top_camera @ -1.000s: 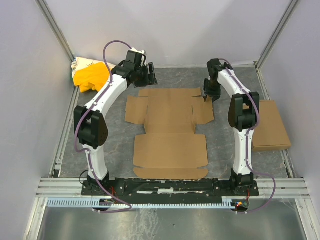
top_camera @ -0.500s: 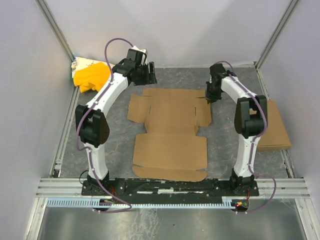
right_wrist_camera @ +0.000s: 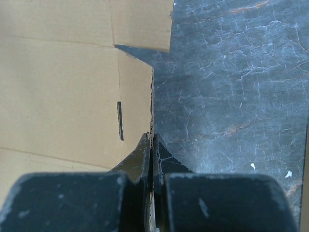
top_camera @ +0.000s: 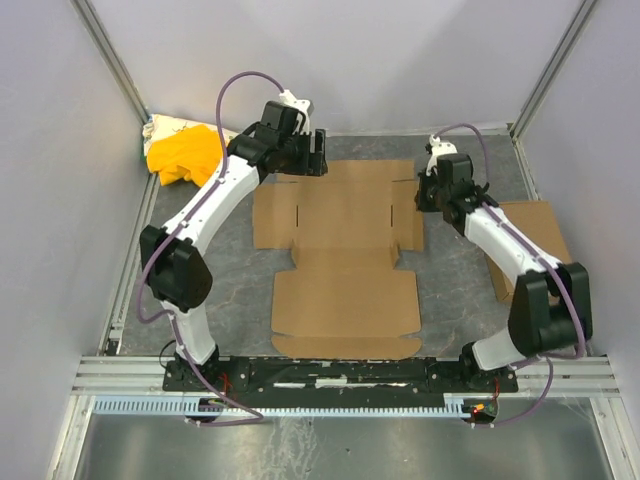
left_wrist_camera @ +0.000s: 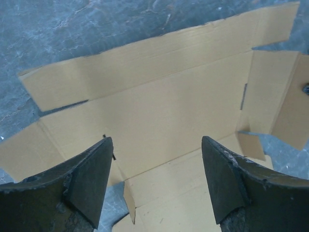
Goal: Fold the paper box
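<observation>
The paper box (top_camera: 340,250) lies flat and unfolded in the middle of the grey table, a brown blank with flaps and slits. My right gripper (top_camera: 428,192) is at its far right corner. In the right wrist view the right gripper (right_wrist_camera: 152,137) is shut on the thin edge of the paper box's (right_wrist_camera: 63,82) side flap, which stands raised between the fingers. My left gripper (top_camera: 312,158) hovers over the far left edge, open. In the left wrist view the left gripper (left_wrist_camera: 154,162) has only the paper box (left_wrist_camera: 159,96) below its spread fingers, untouched.
A yellow cloth bundle (top_camera: 183,152) lies in the far left corner. A smaller brown cardboard rectangle (top_camera: 540,235) lies at the right, partly under the right arm. Walls and metal rails close the table in on three sides.
My right gripper has shut on the side flap's edge, and the right arm's elbow has swung out to the right. My left gripper has shifted right over the box's far edge.
</observation>
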{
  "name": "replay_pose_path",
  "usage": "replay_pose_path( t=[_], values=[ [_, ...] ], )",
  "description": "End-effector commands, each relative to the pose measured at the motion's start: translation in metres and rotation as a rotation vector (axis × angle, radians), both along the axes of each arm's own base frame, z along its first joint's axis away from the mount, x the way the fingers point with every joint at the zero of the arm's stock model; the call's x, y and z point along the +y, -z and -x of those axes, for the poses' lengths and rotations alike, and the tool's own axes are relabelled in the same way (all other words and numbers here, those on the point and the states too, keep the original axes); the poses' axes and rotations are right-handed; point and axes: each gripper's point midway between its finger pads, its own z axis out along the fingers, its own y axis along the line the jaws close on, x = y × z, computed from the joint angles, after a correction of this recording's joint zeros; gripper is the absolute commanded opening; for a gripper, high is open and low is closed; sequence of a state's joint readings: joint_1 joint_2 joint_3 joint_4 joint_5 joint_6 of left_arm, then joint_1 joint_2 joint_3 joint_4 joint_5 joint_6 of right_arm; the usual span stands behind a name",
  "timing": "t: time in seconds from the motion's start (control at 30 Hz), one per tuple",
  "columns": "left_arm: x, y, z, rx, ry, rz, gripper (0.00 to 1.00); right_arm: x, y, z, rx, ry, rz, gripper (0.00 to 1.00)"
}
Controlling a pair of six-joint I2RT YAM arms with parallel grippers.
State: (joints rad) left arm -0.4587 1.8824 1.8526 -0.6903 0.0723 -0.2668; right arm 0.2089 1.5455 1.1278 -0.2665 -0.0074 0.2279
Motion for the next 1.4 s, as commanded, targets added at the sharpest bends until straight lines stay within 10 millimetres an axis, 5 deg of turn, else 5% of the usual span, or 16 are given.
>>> replay_pose_path(
  t=[0.0, 0.33, 0.5, 0.9, 1.2, 1.37],
  values=[
    [0.000, -0.058, 0.015, -0.197, 0.084, 0.011, 0.82, 0.012, -0.046, 0.008, -0.276, -0.108, 0.010, 0.02],
    [-0.004, -0.084, 0.061, -0.513, 0.298, -0.015, 0.85, 0.019, -0.058, 0.068, -0.422, -0.197, -0.059, 0.02],
    [-0.014, -0.082, 0.085, -0.640, 0.496, -0.054, 0.83, 0.022, -0.071, 0.088, -0.527, -0.227, -0.113, 0.02],
    [-0.032, -0.083, 0.061, -0.712, 0.635, -0.131, 0.82, 0.025, -0.060, 0.132, -0.581, -0.298, -0.156, 0.02],
    [-0.045, -0.038, 0.068, -0.618, 0.818, -0.137, 0.80, 0.022, -0.057, 0.135, -0.582, -0.284, -0.154, 0.02],
    [-0.045, -0.021, 0.064, -0.585, 0.832, -0.158, 0.69, 0.023, -0.056, 0.134, -0.579, -0.285, -0.154, 0.02]
  ],
)
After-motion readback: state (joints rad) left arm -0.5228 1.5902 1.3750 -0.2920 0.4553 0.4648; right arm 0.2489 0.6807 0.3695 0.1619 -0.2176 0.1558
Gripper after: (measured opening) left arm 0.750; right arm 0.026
